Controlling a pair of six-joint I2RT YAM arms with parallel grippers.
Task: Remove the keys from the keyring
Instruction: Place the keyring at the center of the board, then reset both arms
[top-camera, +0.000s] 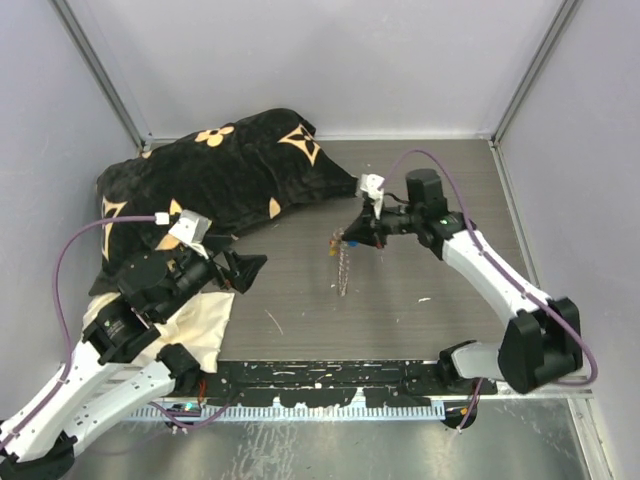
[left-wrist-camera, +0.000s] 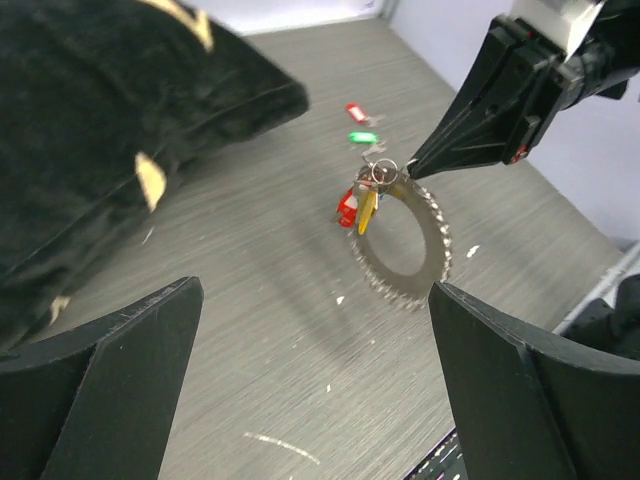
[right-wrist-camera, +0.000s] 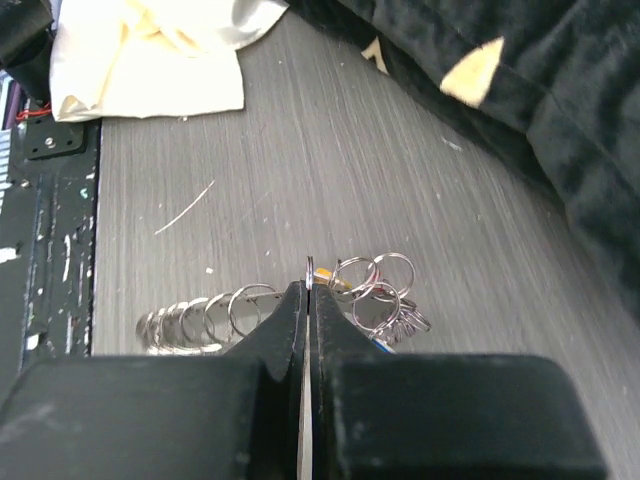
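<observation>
The keyring (top-camera: 343, 268) is a silvery coil loop hanging from my right gripper (top-camera: 353, 234) above the table. In the left wrist view the keyring (left-wrist-camera: 408, 245) shows its toothed edge, with a red key (left-wrist-camera: 346, 210) and a yellow key (left-wrist-camera: 367, 211) dangling at its top. My right gripper (right-wrist-camera: 309, 288) is shut on one turn of the coil (right-wrist-camera: 195, 320), with small split rings (right-wrist-camera: 380, 290) bunched beside its tips. A loose red key (left-wrist-camera: 356, 112) and a loose green key (left-wrist-camera: 362, 137) lie on the table beyond. My left gripper (left-wrist-camera: 315, 300) is open and empty, to the left of the ring (top-camera: 245, 270).
A black cushion with tan flower marks (top-camera: 230, 170) fills the back left. A cream cloth (top-camera: 195, 320) lies under the left arm. A black strip with white flecks (top-camera: 330, 385) runs along the near table edge. Grey walls stand on three sides.
</observation>
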